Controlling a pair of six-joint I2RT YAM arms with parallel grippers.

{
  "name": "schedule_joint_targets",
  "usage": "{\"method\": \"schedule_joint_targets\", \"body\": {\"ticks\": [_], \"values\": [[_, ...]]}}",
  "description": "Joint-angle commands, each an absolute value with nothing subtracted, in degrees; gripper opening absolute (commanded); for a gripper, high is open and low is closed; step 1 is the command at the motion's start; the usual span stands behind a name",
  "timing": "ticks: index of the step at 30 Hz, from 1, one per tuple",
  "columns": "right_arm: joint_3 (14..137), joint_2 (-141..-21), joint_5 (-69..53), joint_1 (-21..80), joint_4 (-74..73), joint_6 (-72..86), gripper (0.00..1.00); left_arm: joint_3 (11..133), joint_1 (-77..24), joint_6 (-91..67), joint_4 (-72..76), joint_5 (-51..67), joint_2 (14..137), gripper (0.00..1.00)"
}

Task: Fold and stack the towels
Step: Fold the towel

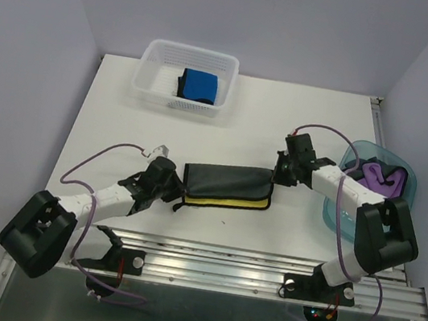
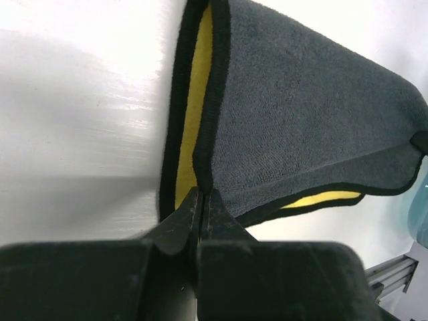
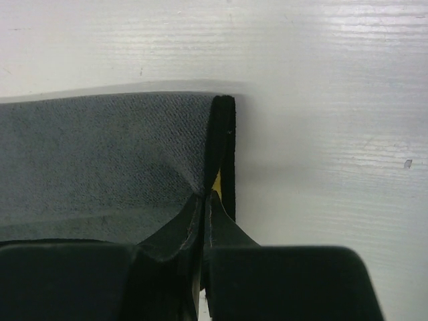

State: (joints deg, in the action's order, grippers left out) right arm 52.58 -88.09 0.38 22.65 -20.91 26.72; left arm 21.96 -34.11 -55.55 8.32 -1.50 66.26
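Two arms lean low over the white table [image 1: 114, 124], wrists turned toward each other at opposite ends of one cloth. Left arm [image 1: 110, 197] runs from its near-left base up and to the right. Right arm [image 1: 349, 190] doubles back from near right, elbow raised beside the tub, forearm pointing left.

Containers: white mesh basket [image 1: 149, 85] at the far edge holds a folded blue towel [image 1: 201, 85]. Translucent blue tub [image 1: 409, 172] at the right edge holds a purple towel [image 1: 382, 179].

Mid-table, between the grippers: dark grey towel [image 1: 227, 180], black-trimmed, a long band lying left to right. The towel's yellow inner side peeks out along its near edge; in the left wrist view yellow shows between the black trims.

Left gripper [image 2: 202, 194]: jaws pinched together on the dark grey towel's left-end trim. Right gripper [image 3: 206, 195]: jaws likewise pinched on its right-end corner, a sliver of yellow beside the tips.
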Motion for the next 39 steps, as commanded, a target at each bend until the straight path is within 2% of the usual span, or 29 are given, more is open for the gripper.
{"method": "schedule_joint_targets", "body": {"ticks": [1, 6, 7, 10, 13, 16, 20, 21, 22, 23, 24, 26, 33, 38, 39], "values": [[56.6, -88.8, 0.3, 21.7, -23.1, 25.0, 0.01, 20.4, -34.4, -57.0, 8.2, -2.5, 66.8, 0.00], [56.6, -88.5, 0.3, 21.6, -24.4, 24.0, 0.01, 20.6, -34.4, -57.2, 6.1, -3.6, 66.4, 0.00], [56.3, -88.7, 0.3, 21.6, -24.4, 24.1, 0.01, 20.6, -34.4, -57.0, 6.0, -3.4, 66.5, 0.04], [55.8, -89.1, 0.4, 21.5, -24.2, 24.4, 0.01, 20.5, -34.4, -56.4, 6.0, -2.5, 66.9, 0.17], [54.9, -89.4, -1.7, 21.5, -23.2, 24.6, 0.11, 20.6, -34.4, -55.6, 5.9, -1.8, 66.9, 0.33], [54.1, -89.5, -2.5, 21.5, -22.5, 24.9, 0.21, 21.4, -34.4, -55.4, 3.6, -3.0, 65.8, 0.44], [53.7, -89.1, -1.8, 21.5, -22.7, 25.0, 0.29, 23.3, -34.4, -54.8, 0.1, -4.7, 63.9, 0.53], [53.5, -88.8, -1.8, 21.5, -22.8, 25.0, 0.32, 24.0, -34.4, -54.2, 0.1, -5.6, 63.1, 0.59], [53.4, -88.6, -1.8, 21.5, -22.7, 24.9, 0.32, 24.5, -34.4, -54.1, -1.7, -6.2, 62.8, 0.61], [53.2, -88.5, -1.8, 21.5, -22.6, 24.9, 0.33, 24.8, -34.4, -54.1, -2.6, -7.4, 62.7, 0.66], [52.8, -88.6, -1.8, 21.5, -22.6, 24.8, 0.33, 25.1, -34.4, -53.5, -2.7, -8.0, 62.5, 0.82], [52.3, -88.8, -2.2, 21.5, -22.2, 25.0, 0.34, 26.4, -34.4, -53.1, -2.6, -8.9, 63.3, 0.93], [49.5, -90.2, -2.5, 21.6, -20.7, 25.8, 0.34, 32.9, -33.8, -49.3, -0.4, -10.7, 73.6, 0.91], [47.7, -90.6, -2.8, 21.6, -20.2, 26.3, 0.33, 35.9, -33.1, -47.6, -0.3, -10.1, 81.5, 0.81], [46.9, -90.4, -2.4, 21.6, -20.1, 26.5, 0.33, 36.0, -33.1, -47.3, 1.0, -9.6, 82.7, 0.72]]}}
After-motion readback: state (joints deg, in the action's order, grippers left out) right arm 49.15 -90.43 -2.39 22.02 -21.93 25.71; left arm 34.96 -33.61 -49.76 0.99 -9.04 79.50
